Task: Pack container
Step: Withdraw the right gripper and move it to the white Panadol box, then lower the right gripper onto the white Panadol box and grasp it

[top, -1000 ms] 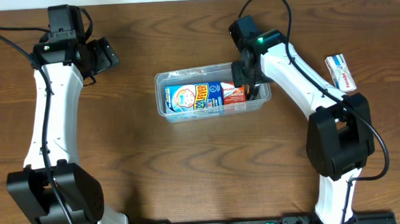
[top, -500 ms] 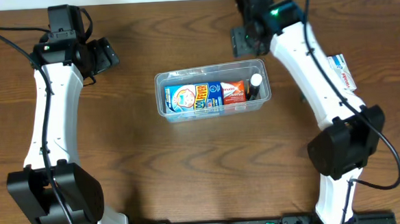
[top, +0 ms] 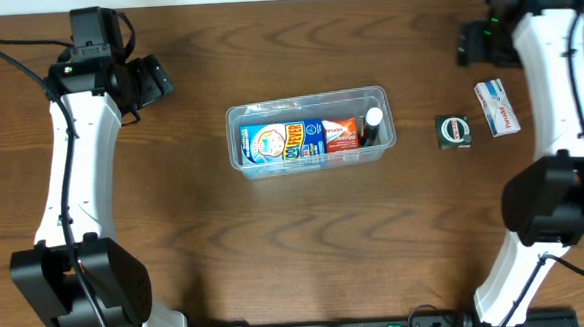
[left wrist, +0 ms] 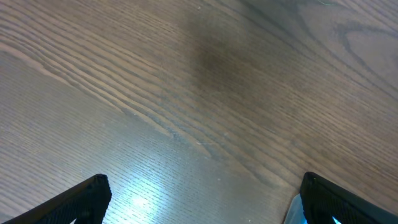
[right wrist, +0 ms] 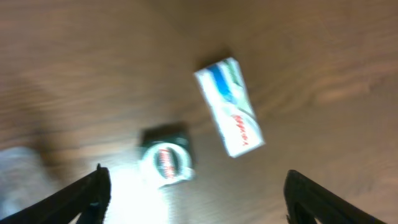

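**Overhead and wrist views.** The left pincer [top: 159,80] hangs over bare bench [top: 276,244], its fingers [left wrist: 81,199] spread wide with nothing between them. The right pincer [top: 471,46] is likewise spread and empty, its fingers [right wrist: 81,196] showing at the edges of a blurred wrist view. The container [top: 235,141] lies between the two pincers, well apart from each. It holds a blue-and-yellow box [top: 276,141], a red-and-white box [top: 339,136] and a white-capped bottle [top: 373,119]. Near the right pincer, a white box [top: 496,107] and a dark square pack [top: 454,132] lie apart on the bench.
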